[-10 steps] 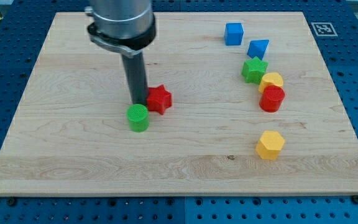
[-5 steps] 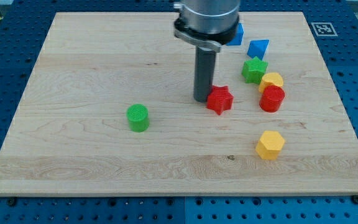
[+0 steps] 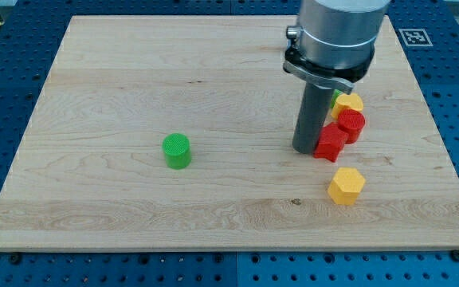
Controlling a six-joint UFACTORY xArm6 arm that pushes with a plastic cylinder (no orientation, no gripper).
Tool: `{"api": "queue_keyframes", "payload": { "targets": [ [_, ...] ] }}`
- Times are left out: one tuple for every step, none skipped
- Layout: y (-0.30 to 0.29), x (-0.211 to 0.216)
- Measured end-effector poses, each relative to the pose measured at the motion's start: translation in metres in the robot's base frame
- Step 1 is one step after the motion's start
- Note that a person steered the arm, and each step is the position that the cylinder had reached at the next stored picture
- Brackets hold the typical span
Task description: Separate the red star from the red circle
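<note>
The red star [image 3: 331, 143] lies right of the board's middle, touching or nearly touching the red circle [image 3: 351, 125] up and to its right. My tip [image 3: 305, 148] stands against the star's left side. The rod and arm hide the green star and both blue blocks at the upper right; only a sliver of green shows beside the rod.
A yellow block [image 3: 350, 102] sits just above the red circle. A yellow hexagon [image 3: 346, 185] lies below the red star. A green circle [image 3: 177, 151] stands alone left of the middle. The wooden board [image 3: 94, 207] rests on a blue perforated table.
My tip has pushed the red star far to the right, from beside the green circle to up against the red circle. The green circle stayed put.
</note>
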State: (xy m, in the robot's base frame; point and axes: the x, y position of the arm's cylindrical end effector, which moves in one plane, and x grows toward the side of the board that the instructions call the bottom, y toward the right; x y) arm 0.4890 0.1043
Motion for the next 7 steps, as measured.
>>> {"api": "queue_keyframes", "payload": {
  "targets": [
    [0.0, -0.001],
    [-0.019, -0.012],
    [-0.024, -0.03],
    [-0.011, -0.032],
    [0.008, -0.032],
    [0.036, -0.031],
    [0.043, -0.022]
  ]
}}
